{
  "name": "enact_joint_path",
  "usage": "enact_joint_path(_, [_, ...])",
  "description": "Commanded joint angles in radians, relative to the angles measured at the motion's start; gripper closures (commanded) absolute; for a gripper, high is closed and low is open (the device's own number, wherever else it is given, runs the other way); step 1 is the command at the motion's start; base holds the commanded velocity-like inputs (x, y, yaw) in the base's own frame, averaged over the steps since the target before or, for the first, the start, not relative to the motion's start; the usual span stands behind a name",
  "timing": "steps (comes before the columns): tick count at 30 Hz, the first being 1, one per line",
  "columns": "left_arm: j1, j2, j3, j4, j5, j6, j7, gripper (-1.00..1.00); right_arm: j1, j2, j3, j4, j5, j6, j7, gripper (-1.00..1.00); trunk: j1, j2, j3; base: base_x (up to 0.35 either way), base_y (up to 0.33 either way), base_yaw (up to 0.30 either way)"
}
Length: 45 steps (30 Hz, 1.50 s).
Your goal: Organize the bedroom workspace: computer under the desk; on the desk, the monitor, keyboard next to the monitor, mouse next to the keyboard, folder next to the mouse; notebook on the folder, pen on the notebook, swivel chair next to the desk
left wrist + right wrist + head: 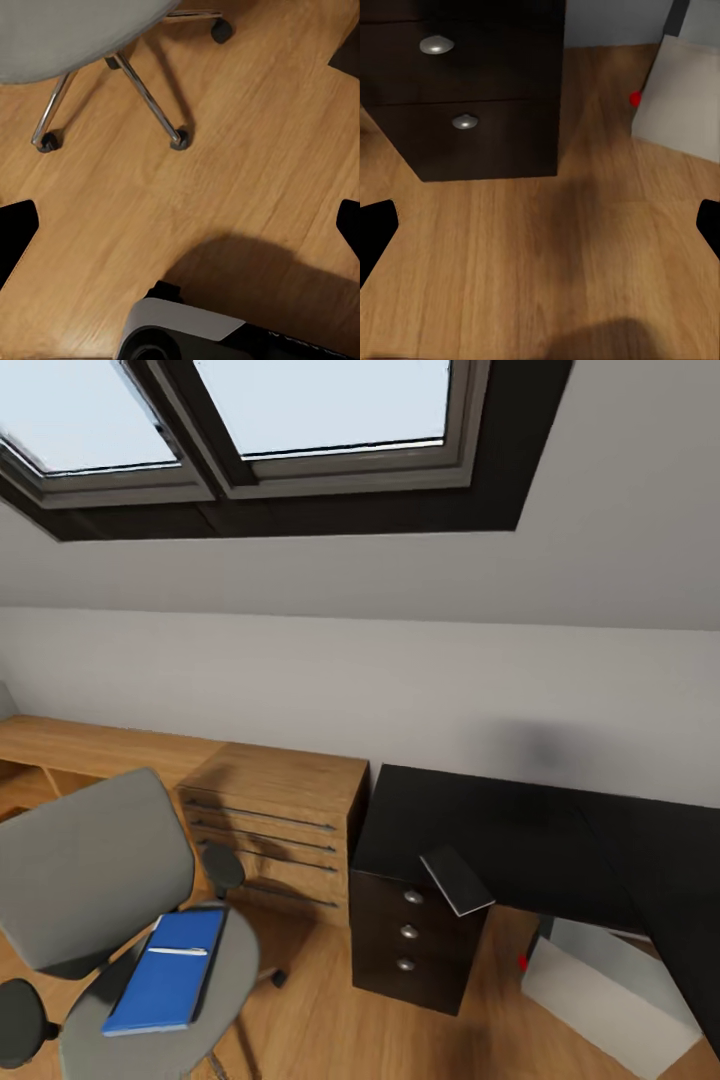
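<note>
The grey swivel chair (pixel 90 880) stands at the lower left, away from the black desk (pixel 520 840). On its seat lies a blue folder (pixel 165 972) with a white pen (pixel 178 951) across it. A dark notebook (pixel 457 880) rests on the desk's near corner, jutting over the edge. Under the desk at the right sits the pale grey computer (pixel 610 1000) with a red button (pixel 636 97). My left gripper (pixel 180 229) hangs open over the floor near the chair's chrome legs (pixel 150 101). My right gripper (pixel 540 229) is open above the floor before the desk's drawers (pixel 465 90).
A wooden drawer unit (pixel 275 830) stands between chair and desk, with a low wooden surface (pixel 80 745) running left along the wall. Skylights (pixel 250 420) sit in the sloped ceiling. Wooden floor (pixel 547 255) spreads below both grippers. My own base (pixel 187 330) lies under the left gripper.
</note>
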<state>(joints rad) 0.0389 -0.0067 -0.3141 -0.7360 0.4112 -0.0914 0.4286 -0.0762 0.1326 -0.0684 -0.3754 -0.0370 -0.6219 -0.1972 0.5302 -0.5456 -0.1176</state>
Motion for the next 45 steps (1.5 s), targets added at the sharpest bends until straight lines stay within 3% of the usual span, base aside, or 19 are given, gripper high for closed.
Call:
enact_joint_path(1, [-0.001,0.002,-0.005,0.002,0.011,-0.006,0.005,-1.00,0.000,-0.001,-0.004,0.000,-0.004,-0.004,0.004,-1.00,0.000,-0.002,-0.002,0.000,0.000,0.277])
enact_joint_path(39, [-0.001,-0.007,-0.011,0.040,0.012,-0.004,-0.001,-1.00,0.001,-0.005,-0.004,0.000,-0.002,-0.025,0.004,-1.00,0.000,-0.002,-0.018,0.000,0.000,0.276])
enact_joint_path(45, [-0.001,-0.020,-0.011,0.040,0.012,-0.004,-0.001,-1.00,0.000,-0.005,-0.004,0.000,-0.002,-0.025,0.004,-1.00,0.000,-0.002,-0.021,0.000,0.000,0.275])
